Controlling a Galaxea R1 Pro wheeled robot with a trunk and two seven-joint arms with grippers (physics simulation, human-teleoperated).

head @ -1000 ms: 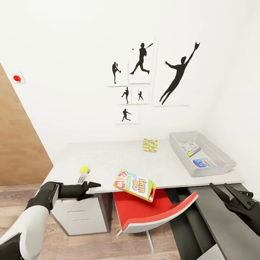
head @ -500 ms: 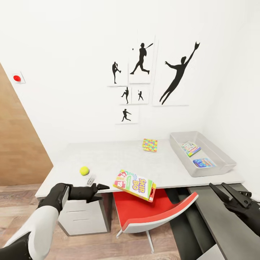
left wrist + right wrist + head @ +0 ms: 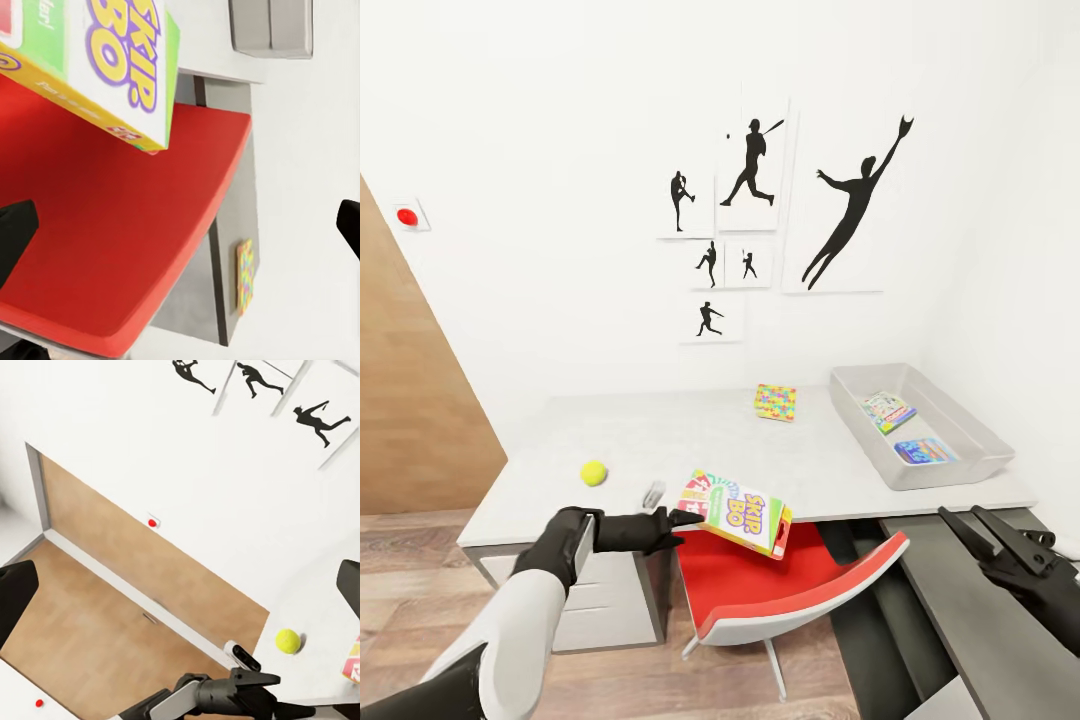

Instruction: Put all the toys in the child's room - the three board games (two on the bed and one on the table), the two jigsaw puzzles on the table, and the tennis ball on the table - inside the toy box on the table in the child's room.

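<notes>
Moved since a second ago: left gripper point(image 3: 672, 508) has slid rightwards along the front edge of the long pale grey table point(image 3: 660, 440), away from the small yellow-green tennis ball point(image 3: 594, 472), and its tips now sit just beside the board game's left end.
Left gripper state: jaws parted, nothing between them; head view shows both dark fingers at the table's front edge.
Right gripper point(image 3: 982, 531): at 4 o'clock in the head view, over the lower dark grey side section, fingers spread, empty.
Long board game box with green, white and red-yellow edging, printed "SKIP BO" point(image 3: 734, 512): overhangs the table's front edge, tilted, above the red chair seat point(image 3: 760, 585).
Tennis ball: on the tabletop, at about 10 o'clock from the left gripper, apart from it.
Pastel jigsaw puzzle sheet point(image 3: 775, 402): flat on the table near the wall, at 9 o'clock from the toy box.
Shallow light grey toy box point(image 3: 960, 420): on the table's right end, two colourful flat items lying inside.
Left wrist view adds: the game box's point(image 3: 112, 67) yellow side edge close up over the red seat point(image 3: 112, 247), and another multicoloured item on the grey side section, seen at a slant.
Right wrist view adds: the left gripper point(image 3: 259, 682) from across the room with the ball point(image 3: 288, 641) near it, a wooden door panel point(image 3: 97, 607) and a red wall knob point(image 3: 152, 522).
</notes>
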